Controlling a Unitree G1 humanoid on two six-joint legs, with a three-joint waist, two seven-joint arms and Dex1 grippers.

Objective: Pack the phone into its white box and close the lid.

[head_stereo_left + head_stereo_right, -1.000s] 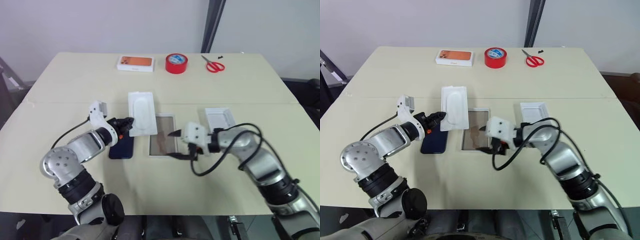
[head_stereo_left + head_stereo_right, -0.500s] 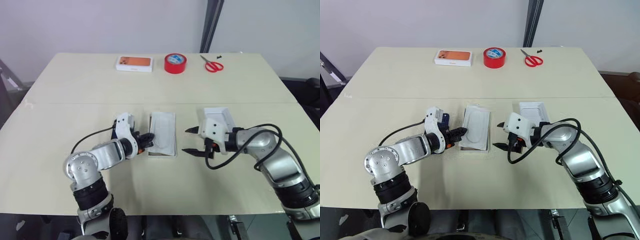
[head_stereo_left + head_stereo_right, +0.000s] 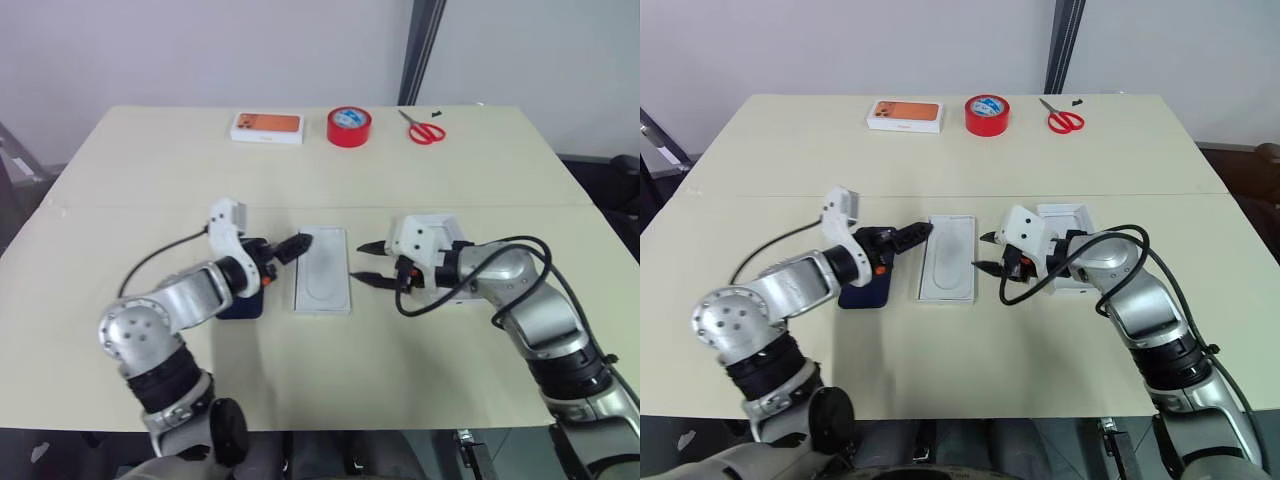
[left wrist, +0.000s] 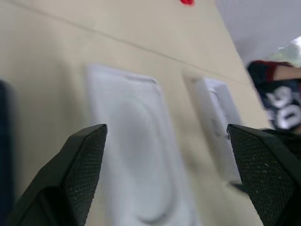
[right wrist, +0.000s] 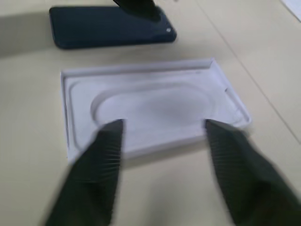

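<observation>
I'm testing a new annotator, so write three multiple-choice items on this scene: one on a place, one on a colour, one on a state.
1. Where is the phone?
A. On the table beside the insert tray, on the robot's left of it
B. Inside the insert tray's recess
C. Lifted off the table

2. What colour is the tape roll?
A. Blue
B. Red
C. Green

3. How do the left gripper's jaws stand?
A. Shut on the phone
B. Shut on the insert tray
C. Open, holding nothing

Answers: 1 A, it lies flat next to the tray; 2 B, the roll is plainly red; 3 C, the left wrist view shows them wide apart with nothing between.
</observation>
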